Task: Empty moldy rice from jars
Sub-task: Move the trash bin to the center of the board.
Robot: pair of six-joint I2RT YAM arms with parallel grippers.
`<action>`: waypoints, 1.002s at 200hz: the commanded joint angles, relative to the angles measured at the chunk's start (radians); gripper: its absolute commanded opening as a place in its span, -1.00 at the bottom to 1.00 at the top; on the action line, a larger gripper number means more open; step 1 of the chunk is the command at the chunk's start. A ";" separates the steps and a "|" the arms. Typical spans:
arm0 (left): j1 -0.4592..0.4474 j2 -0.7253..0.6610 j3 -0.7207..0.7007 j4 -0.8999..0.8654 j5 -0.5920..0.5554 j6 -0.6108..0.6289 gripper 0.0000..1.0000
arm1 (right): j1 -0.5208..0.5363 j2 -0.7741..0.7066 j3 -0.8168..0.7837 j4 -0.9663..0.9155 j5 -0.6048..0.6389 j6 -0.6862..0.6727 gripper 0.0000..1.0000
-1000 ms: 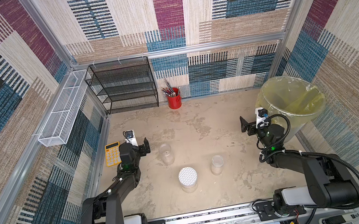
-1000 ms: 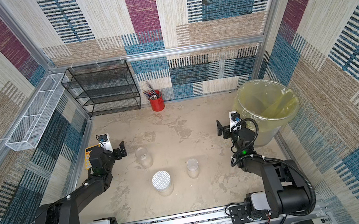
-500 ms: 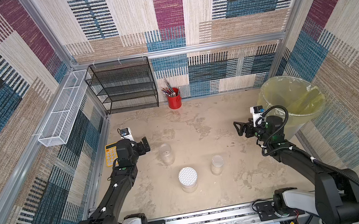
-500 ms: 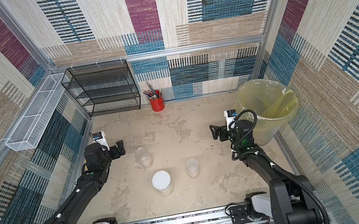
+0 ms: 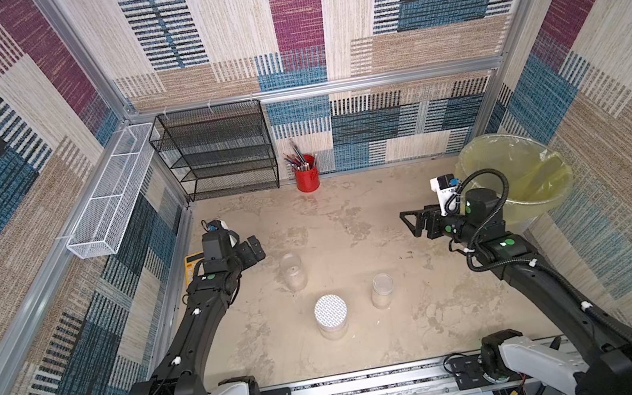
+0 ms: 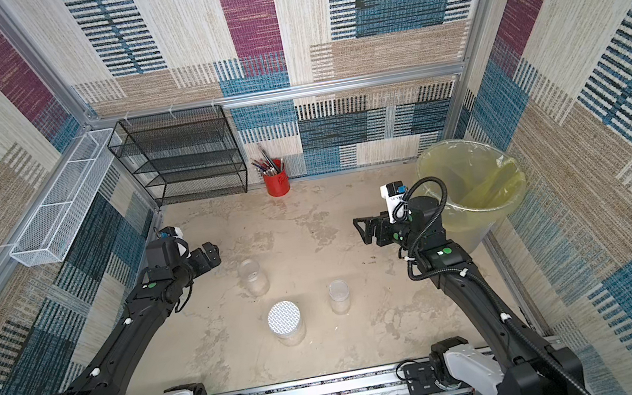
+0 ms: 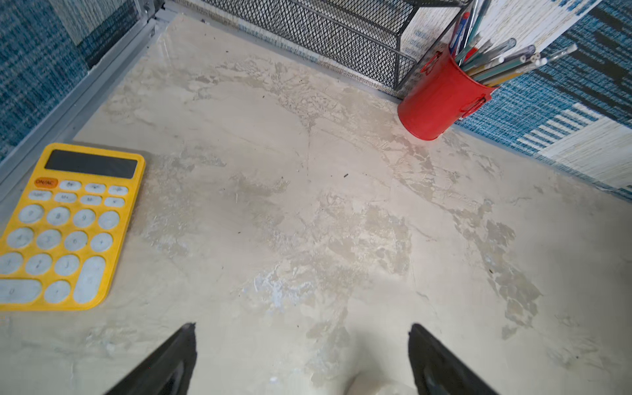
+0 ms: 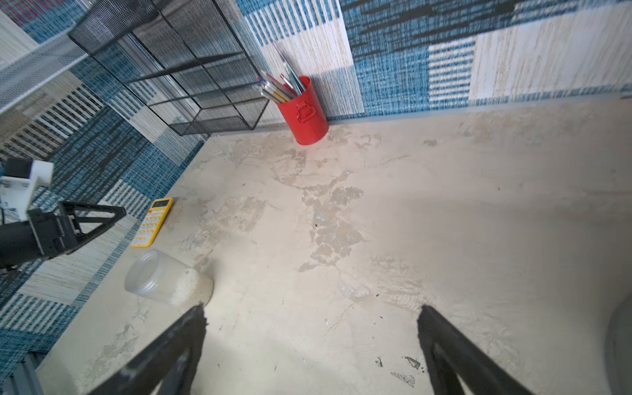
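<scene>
Jars [image 5: 331, 316] upright, untouched, rice [image 8: 184, 287] inside | left gripper [image 5: 251, 251] jaws wide, empty, near far jar [image 5: 293, 271], likely first pick | right gripper [image 5: 414, 223] wide, empty, beside bin [image 5: 513, 179], likely dump spot

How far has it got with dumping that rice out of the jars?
Done: nothing visible. The grid-lid jar, small jar and far jar all stand upright on the table, away from the bin; rice shows in the far jar. In hand: nothing; the left gripper and right gripper are open and empty. Left: opening and emptying all three.
</scene>
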 commanded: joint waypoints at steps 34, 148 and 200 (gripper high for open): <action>0.000 -0.047 0.029 -0.157 0.051 -0.061 0.95 | 0.002 -0.106 0.110 -0.100 0.082 -0.015 0.92; -0.002 -0.118 0.082 -0.286 0.100 -0.031 0.88 | 0.002 0.085 0.538 -0.486 0.634 -0.110 0.87; -0.003 -0.140 0.079 -0.307 0.119 -0.040 0.87 | -0.008 0.216 0.627 -0.589 0.707 -0.131 0.76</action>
